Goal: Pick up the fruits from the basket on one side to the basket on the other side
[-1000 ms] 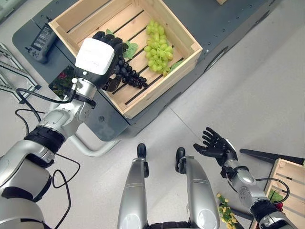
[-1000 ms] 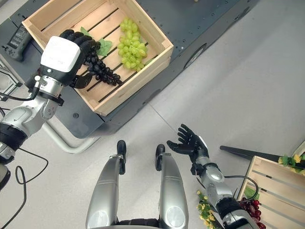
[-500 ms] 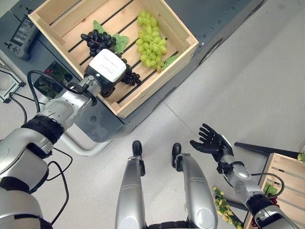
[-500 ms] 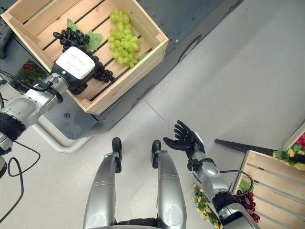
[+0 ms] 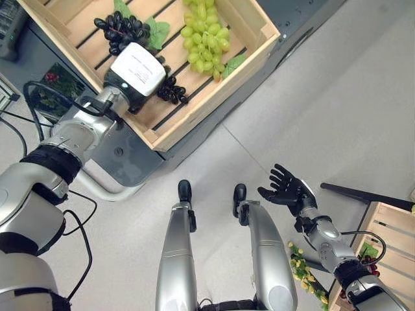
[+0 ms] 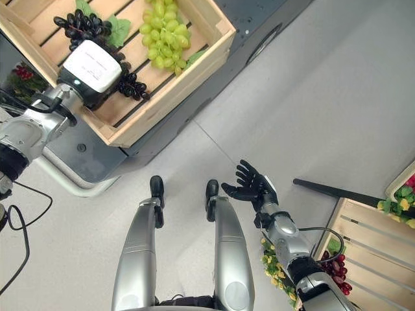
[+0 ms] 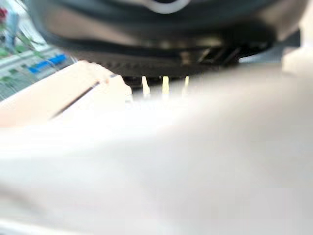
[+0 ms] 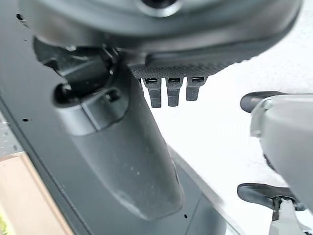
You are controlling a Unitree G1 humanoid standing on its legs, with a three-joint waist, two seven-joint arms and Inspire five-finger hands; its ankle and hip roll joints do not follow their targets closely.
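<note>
A bunch of dark grapes (image 5: pixel 120 30) lies inside the wooden crate (image 5: pixel 214 81) on the robot's left, its upper part showing beside a green leaf (image 5: pixel 157 31) and its tail end (image 5: pixel 172 92) showing past the near side of the left hand (image 5: pixel 135 71). The left hand sits low in the crate right over the middle of this bunch, its white back turned up toward the head camera. Its fingers are hidden beneath it, so I cannot tell whether they have hold of the grapes or not.

Just beside the dark bunch, toward the crate's right wall, lies a bunch of green grapes (image 5: pixel 205 37), apart from the hand. The crate rests on a dark grey platform (image 5: pixel 293 14).

The right hand (image 5: pixel 285 192) hangs well away over the pale floor (image 5: pixel 337 110), palm up, fingers spread and straight, holding nothing.

At the robot's right stands a second wooden crate (image 6: pixel 376 241). Red grapes (image 6: pixel 334 272) show at its near edge, and yellow flowers with green leaves are next to it.
</note>
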